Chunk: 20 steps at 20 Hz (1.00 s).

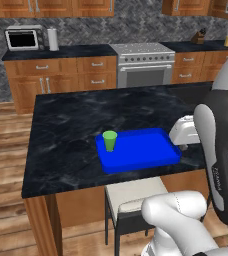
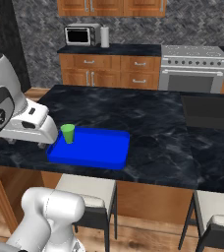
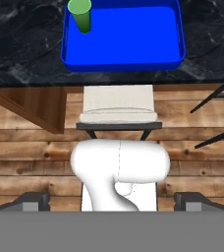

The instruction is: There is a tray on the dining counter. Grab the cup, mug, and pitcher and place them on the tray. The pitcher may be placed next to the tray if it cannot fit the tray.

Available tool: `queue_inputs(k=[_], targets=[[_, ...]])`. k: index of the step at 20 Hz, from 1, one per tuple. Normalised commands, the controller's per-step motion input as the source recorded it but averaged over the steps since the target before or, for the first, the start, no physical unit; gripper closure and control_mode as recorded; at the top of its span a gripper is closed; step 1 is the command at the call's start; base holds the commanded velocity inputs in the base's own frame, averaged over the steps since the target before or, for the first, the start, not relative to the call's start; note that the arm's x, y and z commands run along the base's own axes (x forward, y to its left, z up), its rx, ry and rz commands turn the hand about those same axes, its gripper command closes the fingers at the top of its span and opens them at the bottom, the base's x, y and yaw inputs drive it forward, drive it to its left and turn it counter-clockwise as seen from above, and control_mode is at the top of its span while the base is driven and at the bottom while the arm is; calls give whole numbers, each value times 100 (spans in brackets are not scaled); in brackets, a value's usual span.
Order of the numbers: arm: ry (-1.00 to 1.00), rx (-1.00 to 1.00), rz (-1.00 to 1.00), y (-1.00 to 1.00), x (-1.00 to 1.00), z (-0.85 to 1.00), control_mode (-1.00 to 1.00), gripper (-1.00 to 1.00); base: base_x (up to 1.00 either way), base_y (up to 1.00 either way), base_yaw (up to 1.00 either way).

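Heads up: your gripper (image 3: 112, 199) is spread wide and empty (cup (image 1: 109, 140) stands on the tray (image 1: 151, 150) already), so swinging away carelessly could topple it.

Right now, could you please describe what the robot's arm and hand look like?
The arm is made of glossy white, rounded shell segments with dark grey to black bands at the joints. One dark link carries small pale lettering, too small to read. The hand is a boxy white block ending in two small dark grey finger tips. No loose cables are visible.
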Motion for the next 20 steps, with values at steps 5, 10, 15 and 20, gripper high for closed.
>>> queue_inputs(k=[5, 10, 15, 20], targets=[[0, 0, 0, 0, 0, 0, 100, -100, 0, 0, 0], [0, 0, 0, 0, 0, 0, 100, -100, -43, 0, 0], [0, 0, 0, 0, 0, 0, 100, -100, -100, 34, 0], [0, 0, 0, 0, 0, 0, 100, -100, -78, 96, -1]])
